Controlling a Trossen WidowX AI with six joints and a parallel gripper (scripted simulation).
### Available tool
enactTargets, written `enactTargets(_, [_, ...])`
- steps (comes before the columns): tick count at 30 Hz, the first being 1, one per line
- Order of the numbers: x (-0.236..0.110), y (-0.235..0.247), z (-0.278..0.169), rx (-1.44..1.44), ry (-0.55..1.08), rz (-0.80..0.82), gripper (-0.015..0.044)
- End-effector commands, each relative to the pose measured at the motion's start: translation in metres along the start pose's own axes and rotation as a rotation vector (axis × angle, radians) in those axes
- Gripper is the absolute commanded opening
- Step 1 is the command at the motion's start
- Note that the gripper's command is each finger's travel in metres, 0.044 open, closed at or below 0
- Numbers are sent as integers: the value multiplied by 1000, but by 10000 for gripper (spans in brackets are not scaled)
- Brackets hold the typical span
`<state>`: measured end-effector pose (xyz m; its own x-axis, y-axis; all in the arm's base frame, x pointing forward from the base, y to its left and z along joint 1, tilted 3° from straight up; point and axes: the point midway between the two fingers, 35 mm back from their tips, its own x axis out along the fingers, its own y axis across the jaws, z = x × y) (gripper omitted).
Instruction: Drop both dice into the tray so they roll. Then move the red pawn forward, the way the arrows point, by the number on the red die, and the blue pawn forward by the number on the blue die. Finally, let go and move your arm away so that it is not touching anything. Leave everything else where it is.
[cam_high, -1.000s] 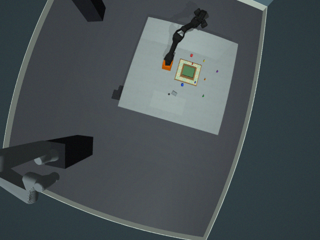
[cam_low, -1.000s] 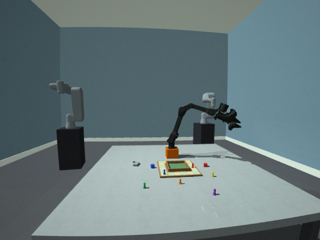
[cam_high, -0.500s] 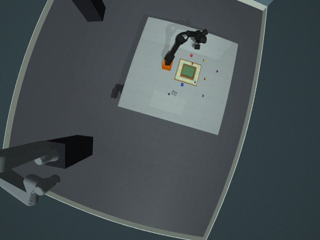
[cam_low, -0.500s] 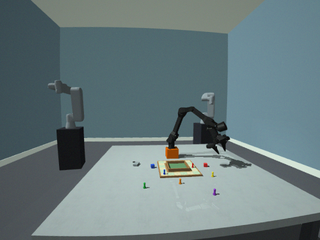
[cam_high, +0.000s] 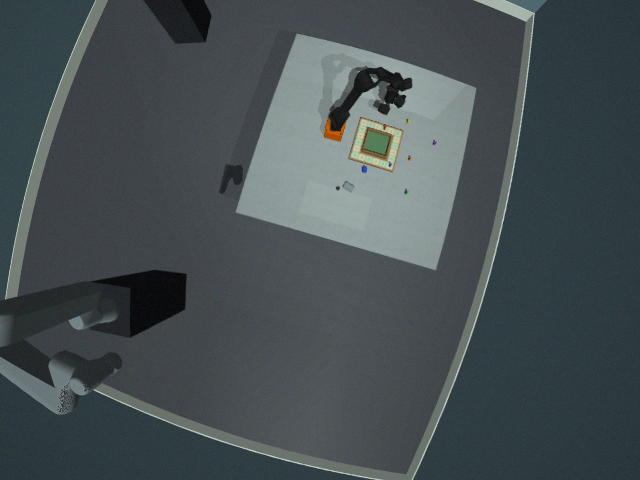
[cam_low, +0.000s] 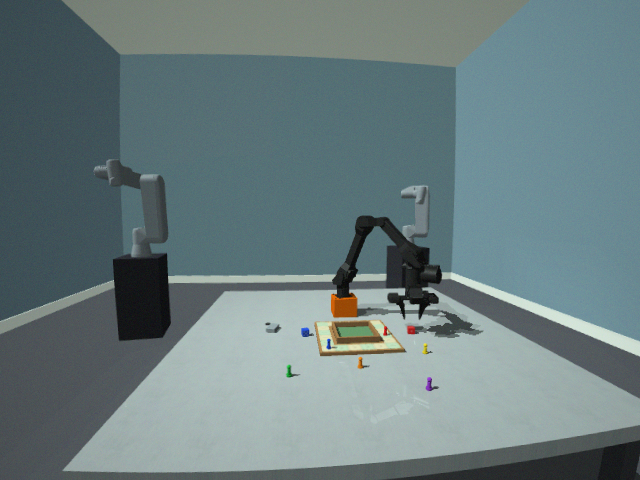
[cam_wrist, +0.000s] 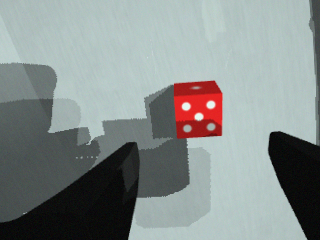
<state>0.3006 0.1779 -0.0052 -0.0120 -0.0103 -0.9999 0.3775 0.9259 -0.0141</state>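
The red die (cam_low: 410, 329) (cam_wrist: 199, 110) lies on the table beside the board, with five pips on its upper face in the wrist view. My gripper (cam_low: 412, 317) (cam_wrist: 203, 146) is open and empty, pointing down above the red die. The blue die (cam_high: 364, 168) (cam_low: 305, 332) lies on the table on the board's other side. The tray (cam_high: 376, 142) (cam_low: 355, 331) in the middle of the board is empty. The red pawn (cam_high: 384, 127) (cam_low: 385, 331) stands on the board's track near the red die. The blue pawn (cam_high: 390, 164) (cam_low: 328, 344) stands at a corner of the track.
Yellow (cam_high: 407, 121) (cam_low: 425, 348), purple (cam_high: 434, 142) (cam_low: 429, 383), orange (cam_high: 409, 158) (cam_low: 360, 362) and green (cam_high: 405, 191) (cam_low: 288, 370) pawns stand on the table around the board. A grey block (cam_high: 348, 186) (cam_low: 271, 328) lies past the blue die, with a small dark object (cam_high: 338, 188) beside it.
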Motion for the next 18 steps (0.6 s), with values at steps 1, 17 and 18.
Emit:
enactTargets(1, [13,-1,0,5,1,-10,275])
enactTargets(17, [34,-1,0,5,1,-10,275])
enactTargets(18, [35,-1,0,5,1,-10,275])
